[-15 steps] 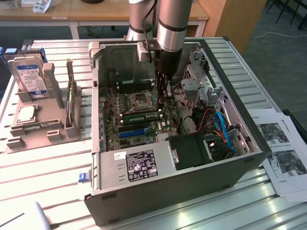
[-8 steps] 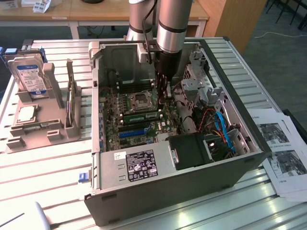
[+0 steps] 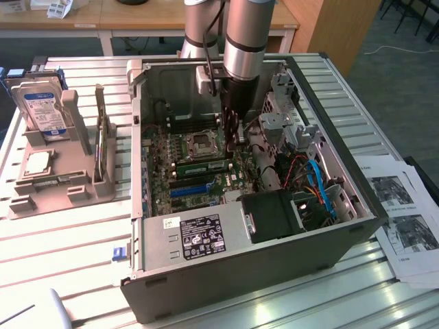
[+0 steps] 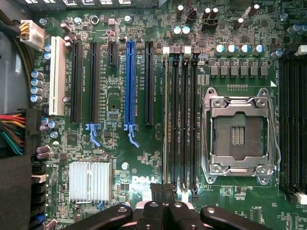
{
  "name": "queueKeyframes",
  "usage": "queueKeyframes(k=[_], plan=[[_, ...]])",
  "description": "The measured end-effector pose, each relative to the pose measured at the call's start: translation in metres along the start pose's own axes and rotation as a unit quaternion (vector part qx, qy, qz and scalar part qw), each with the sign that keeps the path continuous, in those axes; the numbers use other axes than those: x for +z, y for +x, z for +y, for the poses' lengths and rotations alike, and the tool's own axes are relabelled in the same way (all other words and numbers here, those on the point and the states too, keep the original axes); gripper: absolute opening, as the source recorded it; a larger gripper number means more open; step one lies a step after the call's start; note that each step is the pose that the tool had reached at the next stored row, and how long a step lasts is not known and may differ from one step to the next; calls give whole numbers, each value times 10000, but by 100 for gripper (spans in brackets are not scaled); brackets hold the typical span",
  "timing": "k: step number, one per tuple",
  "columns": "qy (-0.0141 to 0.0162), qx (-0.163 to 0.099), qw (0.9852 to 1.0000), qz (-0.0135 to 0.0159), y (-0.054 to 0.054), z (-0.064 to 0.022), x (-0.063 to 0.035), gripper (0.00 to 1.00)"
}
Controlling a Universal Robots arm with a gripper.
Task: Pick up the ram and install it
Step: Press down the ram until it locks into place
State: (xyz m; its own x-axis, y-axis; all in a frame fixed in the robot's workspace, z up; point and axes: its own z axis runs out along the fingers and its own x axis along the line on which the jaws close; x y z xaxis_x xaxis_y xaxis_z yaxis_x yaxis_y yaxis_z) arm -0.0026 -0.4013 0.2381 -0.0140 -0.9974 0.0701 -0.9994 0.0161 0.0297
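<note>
One ram (image 3: 201, 166) lies along the board inside the open case (image 3: 274, 253), a green strip just on the near side of the socket (image 3: 204, 142) in the exterior view. The case rests on its side on the counter (image 3: 68, 240), so the board faces up and the arm can come straight down onto it.

In the wrist view the ram (image 4: 166, 115) shows edge-on as a thin pale-green line in the bank slot farthest from the socket, toward the blue slot (image 4: 129, 81). The black slots (image 4: 184, 120) between it and the socket look bare. It seems to stand in its slot rather than lie loose; whether its end latches have closed I cannot tell.

The tool (image 4: 163, 194) is over one end of that same slot, its jaws drawn fully together with nothing gripped between them. Brought together like this, the fingertips probably serve as a narrow pushing tip, lined up with the stick's edge so force goes down into the slot rather than sideways.

At the exterior view's left a grey holder (image 3: 62, 185) props a drive (image 3: 44, 110) upright, well apart from the case.
</note>
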Motion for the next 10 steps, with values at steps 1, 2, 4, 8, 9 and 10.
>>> queueKeyframes(k=[1, 2, 4, 8, 9, 10], plan=[[0, 0, 10000, 0, -1, 0, 10, 10], [0, 0, 10000, 0, -1, -1, 18, 10], [0, 0, 10000, 0, -1, -1, 21, 10], [0, 0, 10000, -1, -12, -1, 24, 10], [0, 0, 10000, -1, -20, 0, 25, 10], [0, 0, 10000, 0, -28, 0, 27, 10]])
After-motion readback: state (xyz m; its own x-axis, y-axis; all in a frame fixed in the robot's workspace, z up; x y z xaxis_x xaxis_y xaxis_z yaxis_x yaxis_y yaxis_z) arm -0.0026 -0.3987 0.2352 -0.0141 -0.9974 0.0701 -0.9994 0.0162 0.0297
